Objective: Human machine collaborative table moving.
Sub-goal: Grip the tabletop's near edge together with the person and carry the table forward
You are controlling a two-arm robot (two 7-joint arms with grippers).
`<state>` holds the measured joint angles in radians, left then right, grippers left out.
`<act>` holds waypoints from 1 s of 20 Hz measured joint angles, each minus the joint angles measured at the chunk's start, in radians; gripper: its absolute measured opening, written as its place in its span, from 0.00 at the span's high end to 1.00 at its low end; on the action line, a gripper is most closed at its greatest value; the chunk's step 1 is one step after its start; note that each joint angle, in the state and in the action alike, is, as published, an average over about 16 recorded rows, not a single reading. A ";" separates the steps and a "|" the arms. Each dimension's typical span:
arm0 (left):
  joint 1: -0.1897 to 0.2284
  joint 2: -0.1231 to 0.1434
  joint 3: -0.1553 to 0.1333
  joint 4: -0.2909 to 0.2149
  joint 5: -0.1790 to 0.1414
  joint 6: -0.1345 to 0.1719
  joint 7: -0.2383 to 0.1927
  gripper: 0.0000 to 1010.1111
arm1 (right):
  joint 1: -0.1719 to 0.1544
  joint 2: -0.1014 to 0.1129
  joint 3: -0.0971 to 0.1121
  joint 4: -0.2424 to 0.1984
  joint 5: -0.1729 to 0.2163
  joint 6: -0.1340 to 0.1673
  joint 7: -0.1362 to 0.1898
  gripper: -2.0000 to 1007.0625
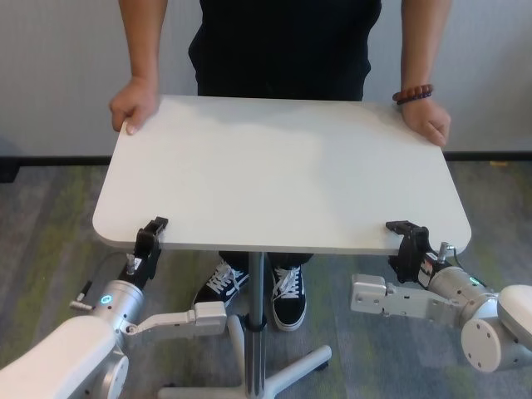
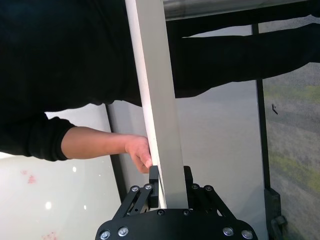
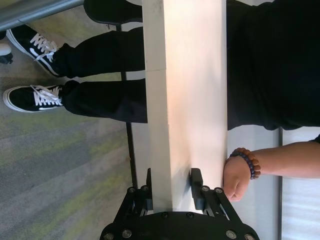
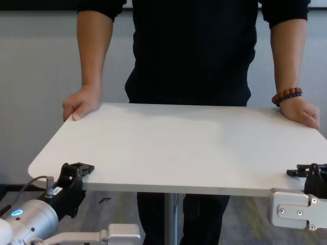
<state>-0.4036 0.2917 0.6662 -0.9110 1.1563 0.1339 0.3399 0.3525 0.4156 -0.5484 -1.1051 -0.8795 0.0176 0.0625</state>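
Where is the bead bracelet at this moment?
In the head view, the bead bracelet is on the human's wrist at the right side, just above the hand gripping the table's far right corner.

You see a white table [image 1: 283, 166], a human [image 1: 283, 41] in black, a brown bracelet [image 1: 413, 93], and black-and-white shoes [image 1: 287, 291].

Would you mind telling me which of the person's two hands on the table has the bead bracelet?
It is the hand at the table's far corner on the robot's right, opposite the right claw; a bead bracelet circles its wrist, whereas the other hand has a bare wrist.
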 joint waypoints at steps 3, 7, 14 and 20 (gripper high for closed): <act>0.000 0.000 0.000 0.000 0.000 0.000 -0.001 0.67 | 0.000 0.000 0.000 0.000 0.000 0.000 0.001 0.53; 0.000 0.000 0.001 0.000 0.001 0.000 -0.001 0.60 | -0.001 0.000 0.000 -0.001 0.000 0.001 0.001 0.43; -0.001 0.000 0.001 0.000 0.001 0.000 -0.002 0.40 | -0.001 0.001 0.000 -0.001 0.000 0.001 0.001 0.21; -0.001 0.000 0.001 0.001 0.001 0.000 -0.002 0.22 | -0.001 0.001 0.001 -0.001 0.000 0.001 0.001 0.08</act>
<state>-0.4044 0.2916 0.6674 -0.9105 1.1576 0.1338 0.3378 0.3513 0.4166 -0.5476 -1.1059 -0.8798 0.0190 0.0635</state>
